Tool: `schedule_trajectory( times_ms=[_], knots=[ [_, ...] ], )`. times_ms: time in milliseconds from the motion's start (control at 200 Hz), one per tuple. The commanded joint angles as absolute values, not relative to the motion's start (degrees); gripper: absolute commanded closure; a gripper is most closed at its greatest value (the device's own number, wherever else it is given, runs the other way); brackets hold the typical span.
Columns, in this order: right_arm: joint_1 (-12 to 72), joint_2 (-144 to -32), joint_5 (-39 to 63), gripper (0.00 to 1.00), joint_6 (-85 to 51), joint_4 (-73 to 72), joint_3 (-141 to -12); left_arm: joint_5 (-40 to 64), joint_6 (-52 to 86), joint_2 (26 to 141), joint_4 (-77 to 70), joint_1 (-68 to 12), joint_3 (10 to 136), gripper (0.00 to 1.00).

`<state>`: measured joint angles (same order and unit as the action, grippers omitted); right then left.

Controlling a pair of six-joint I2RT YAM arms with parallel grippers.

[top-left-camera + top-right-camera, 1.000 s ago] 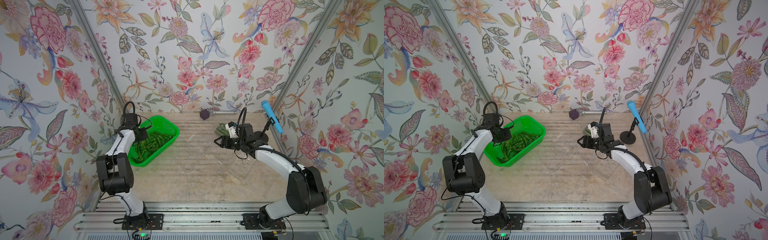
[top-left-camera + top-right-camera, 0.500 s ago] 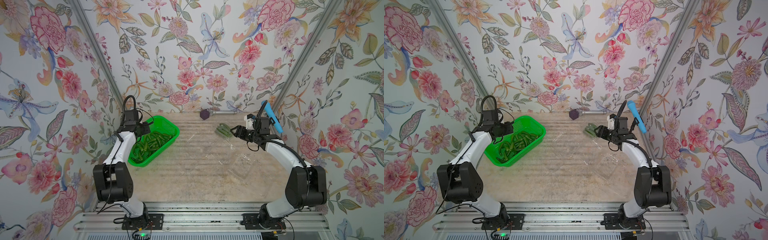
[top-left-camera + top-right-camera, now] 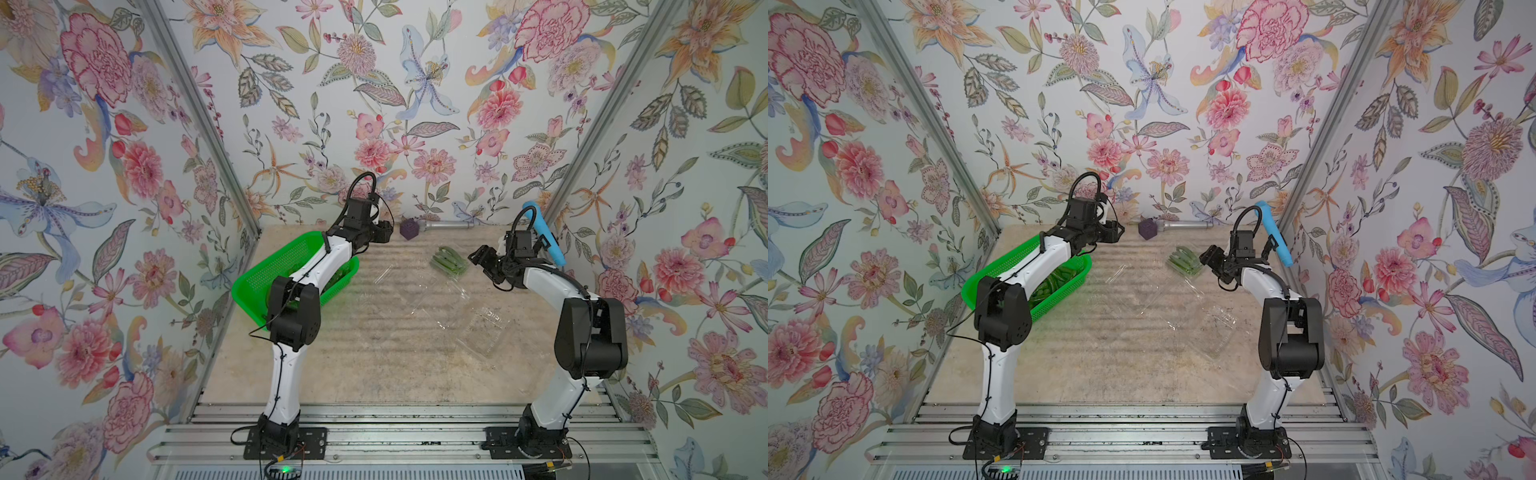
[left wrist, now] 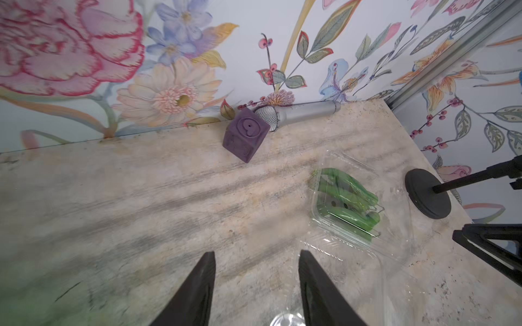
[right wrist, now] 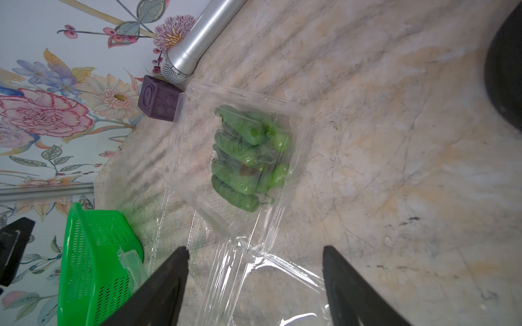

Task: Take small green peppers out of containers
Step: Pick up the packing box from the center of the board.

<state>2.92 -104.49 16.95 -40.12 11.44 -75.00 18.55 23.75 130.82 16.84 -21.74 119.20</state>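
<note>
Peppers (image 3: pixel 449 262): a small stack is lying in a clear box (image 5: pixel 192 158) on the counter (image 3: pixel 374 365). It is sitting right of centre in both top views, well apart from the basket (image 3: pixel 257 282) at the left.

Right claw (image 3: pixel 482 261): released, jaws standing wide with nothing gripped, hovering just right of the box in both top views. In the right wrist view it is pointing up the frame straight at the stack, which is sitting just beyond the fingertips. A clear flap is lying on the counter under the gap.

Axis: each pepper is running mostly across the right wrist frame, roughly along the line joining the two fingertips. In my judgement, closing from this pose would be pinching them end to end, so a wrist turn is looking advisable.

Left claw (image 3: pixel 384 237): released and empty, hovering upper left of the peppers, beside the cube (image 3: pixel 409 229). The right arm is the nearer one.

Views: the top views are showing which arm is nearer, plus empty boxes (image 3: pixel 484 332) lower in the frame, but the peppers only as a green patch. The right wrist view is giving single peppers and their lie. The left wrist view is adding a black stand foot (image 4: pixel 428 194) beyond the box. Whether a lid is covering the peppers, I cannot tell.
</note>
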Motion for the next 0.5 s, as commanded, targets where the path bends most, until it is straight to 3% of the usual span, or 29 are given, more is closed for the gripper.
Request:
schedule_trajectory(
  times_ms=[0,330,490],
  knots=[
    [3.1,-106.6,15.1,0.22,-46.2,11.7,-77.7,19.9,22.7,136.7,20.0,-22.6,129.5,0.49],
    [3.2,-112.5,18.0,0.21,-49.4,7.7,-80.5,23.7,29.2,151.1,16.2,-23.7,143.6,0.47],
    [3.4,-115.4,20.4,0.21,-48.7,7.6,-82.5,25.9,30.9,152.4,13.3,-24.6,142.1,0.46]
  ],
)
